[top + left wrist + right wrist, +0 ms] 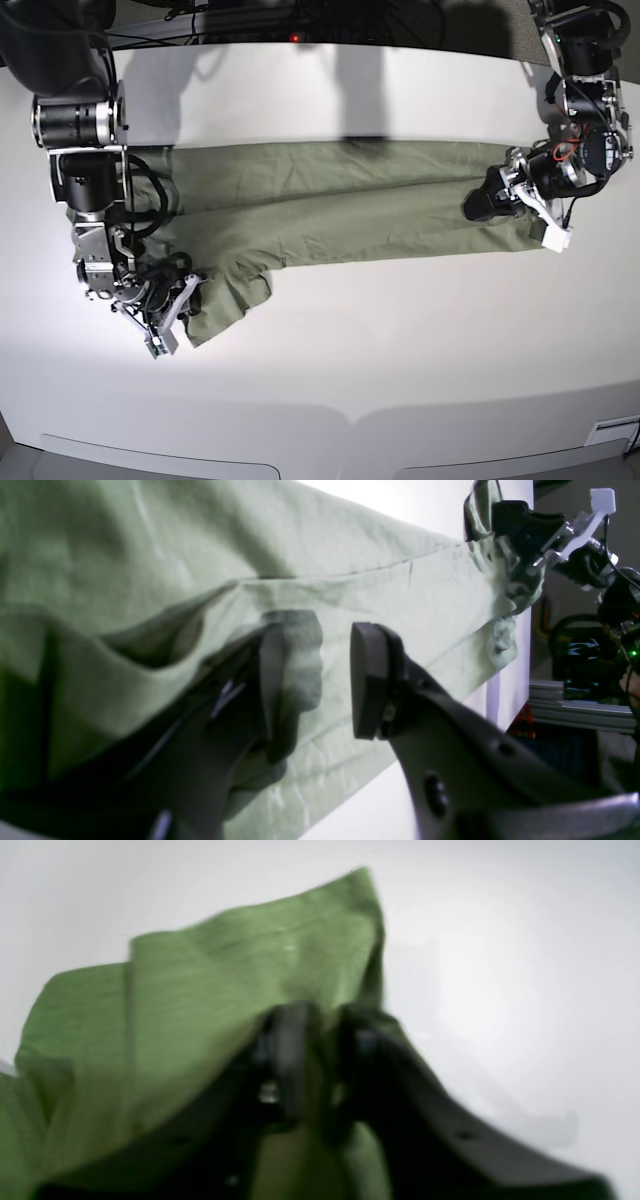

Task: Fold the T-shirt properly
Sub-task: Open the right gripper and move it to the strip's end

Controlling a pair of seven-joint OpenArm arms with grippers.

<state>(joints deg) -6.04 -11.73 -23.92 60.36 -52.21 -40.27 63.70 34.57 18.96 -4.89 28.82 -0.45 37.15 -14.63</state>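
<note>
Sage-green cotton T-shirt (330,205): spread as a long folded band across the white table (400,350) | right gripper (320,1040): fingers clamped on a raised fabric corner | left gripper (312,680): jaws parted over the cloth

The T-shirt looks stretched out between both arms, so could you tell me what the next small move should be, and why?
Probably close the left gripper on the cloth. Its jaws stand apart, both fingers above the T-shirt, so it holds nothing firmly, while the right gripper is already pinched on its end. The shirt lies in a long band across the table; both ends need a grip before folding.
</note>
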